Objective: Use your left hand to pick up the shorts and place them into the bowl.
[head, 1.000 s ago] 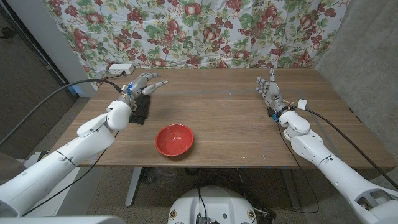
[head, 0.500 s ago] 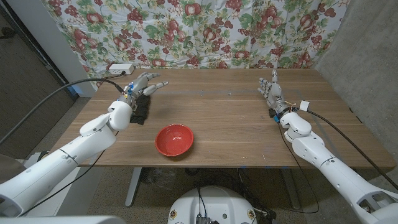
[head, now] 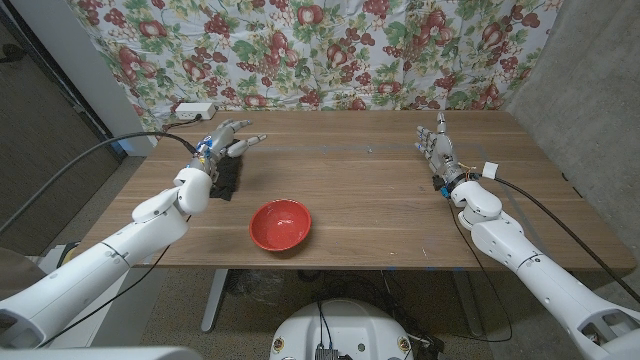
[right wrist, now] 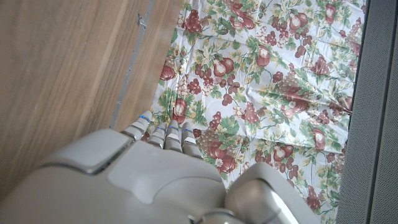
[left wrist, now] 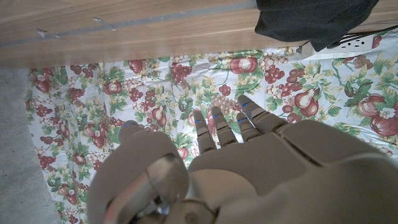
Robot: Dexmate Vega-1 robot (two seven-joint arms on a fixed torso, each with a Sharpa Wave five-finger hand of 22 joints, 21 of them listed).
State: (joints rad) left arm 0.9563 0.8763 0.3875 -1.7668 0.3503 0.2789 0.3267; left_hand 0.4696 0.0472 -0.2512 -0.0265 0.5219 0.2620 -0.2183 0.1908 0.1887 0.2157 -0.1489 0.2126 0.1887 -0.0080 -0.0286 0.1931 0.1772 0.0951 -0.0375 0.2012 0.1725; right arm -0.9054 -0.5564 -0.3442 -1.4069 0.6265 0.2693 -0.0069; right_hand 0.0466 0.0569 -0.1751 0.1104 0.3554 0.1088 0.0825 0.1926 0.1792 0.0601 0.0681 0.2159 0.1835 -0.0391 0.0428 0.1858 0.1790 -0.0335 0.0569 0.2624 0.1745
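Shorts (head: 226,176) near table's (head: 380,190) left edge, under left hand (head: 226,136).

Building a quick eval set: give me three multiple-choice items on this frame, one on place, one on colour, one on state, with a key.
1. Where do the shorts lie?
A. inside the bowl
B. on the table near its left edge, under the left hand
C. beside the right hand

2. What colour is the bowl?
A. red
B. blue
C. white

3. What is the left hand doing?
A. gripping the shorts
B. holding the bowl
C. open above the shorts, holding nothing

Key: 1 B, the head view shows the dark cloth on the table at the robot's left, partly under the left hand and wrist. 2 A, the bowl is plainly red, and nothing shows in it. 3 C, its fingers are spread with nothing between them; the right hand is also open, far across the table.
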